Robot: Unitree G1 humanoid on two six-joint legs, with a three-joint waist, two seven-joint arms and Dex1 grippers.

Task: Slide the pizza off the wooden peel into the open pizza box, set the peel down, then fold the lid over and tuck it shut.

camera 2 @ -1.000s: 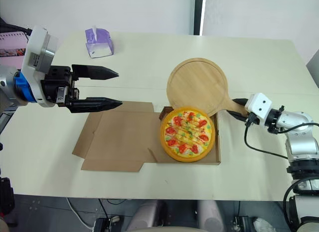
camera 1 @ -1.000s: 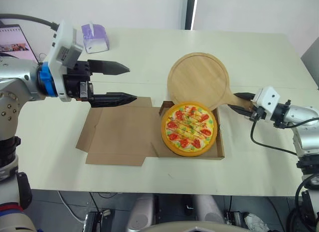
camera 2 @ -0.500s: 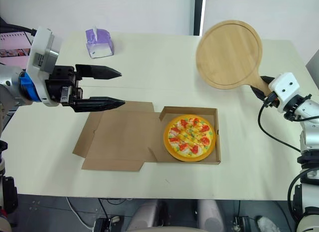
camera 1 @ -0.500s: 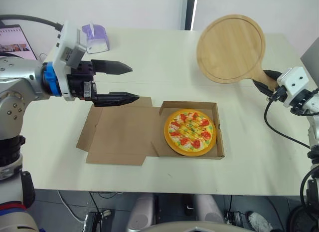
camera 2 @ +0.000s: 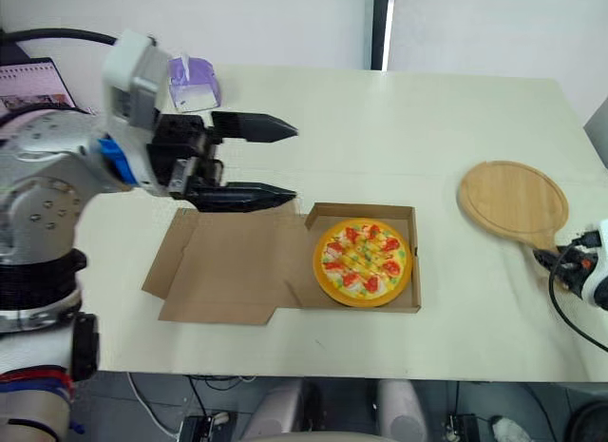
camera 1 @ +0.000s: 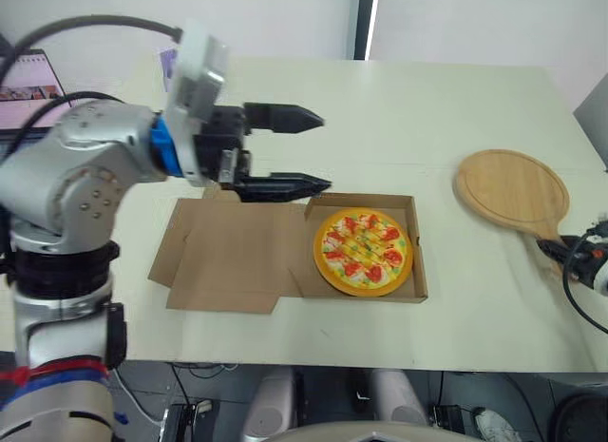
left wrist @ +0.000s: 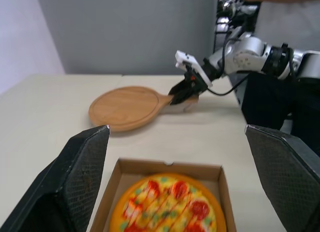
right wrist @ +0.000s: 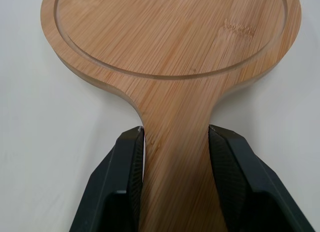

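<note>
Here peel (camera 2: 513, 197) flat; handle points near-right, in right hand (right wrist: 175, 134).

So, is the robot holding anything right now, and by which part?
The right gripper holds the round wooden peel by its handle; the left gripper is open, holding nothing.

On the right wrist camera I see my right gripper (right wrist: 176, 133) clamped on the handle of the wooden peel (right wrist: 172, 37), one black finger (right wrist: 117, 187) against each edge. The round board is just over the pale table (right wrist: 45, 157), a groove ringing its face
</note>
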